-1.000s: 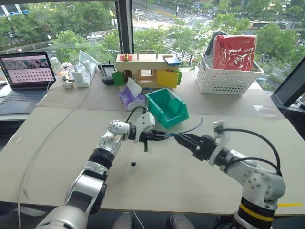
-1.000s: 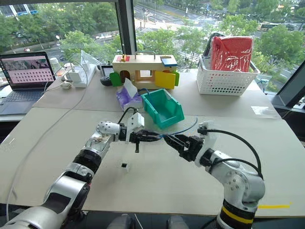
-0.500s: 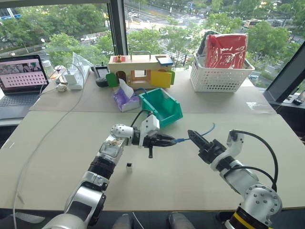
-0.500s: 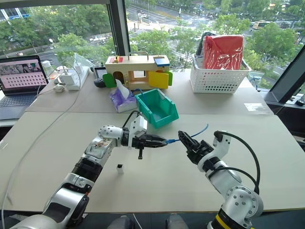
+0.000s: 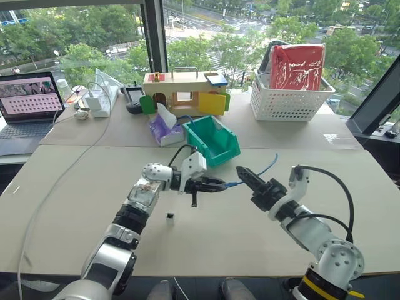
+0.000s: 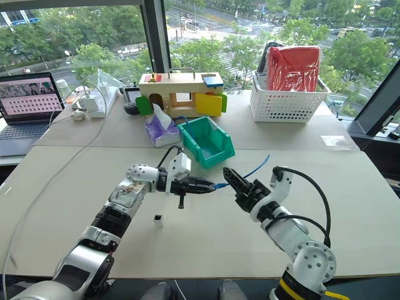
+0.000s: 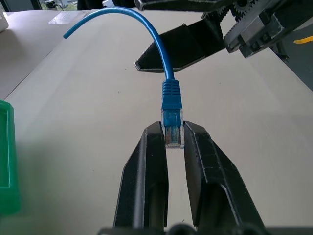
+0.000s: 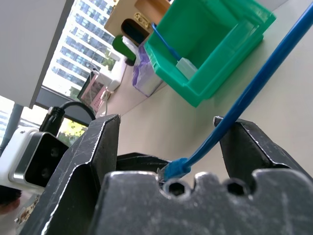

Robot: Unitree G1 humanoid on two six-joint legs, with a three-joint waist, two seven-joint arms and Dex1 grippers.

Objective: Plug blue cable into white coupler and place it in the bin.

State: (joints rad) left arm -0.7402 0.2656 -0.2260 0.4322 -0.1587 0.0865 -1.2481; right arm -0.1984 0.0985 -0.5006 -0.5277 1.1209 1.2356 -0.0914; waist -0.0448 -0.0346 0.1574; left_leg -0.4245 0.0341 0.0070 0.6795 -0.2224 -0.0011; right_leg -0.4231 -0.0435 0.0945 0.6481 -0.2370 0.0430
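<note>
Table (image 5: 75, 187): we note the white coupler (image 5: 169, 217) loose mid-table, the bin (image 5: 215, 139) toward the far edge.
Left gripper (image 7: 174, 142): pinches the blue cable (image 7: 171, 98) by its plug, presenting it.
Right gripper (image 5: 240, 172): we find it spread alongside the cable.

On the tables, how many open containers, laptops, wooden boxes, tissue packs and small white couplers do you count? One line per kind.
Open containers: 2 (green bin, white basket)
Laptops: 1
Wooden boxes: 1
Tissue packs: 1
White couplers: 2
Total: 7
</note>
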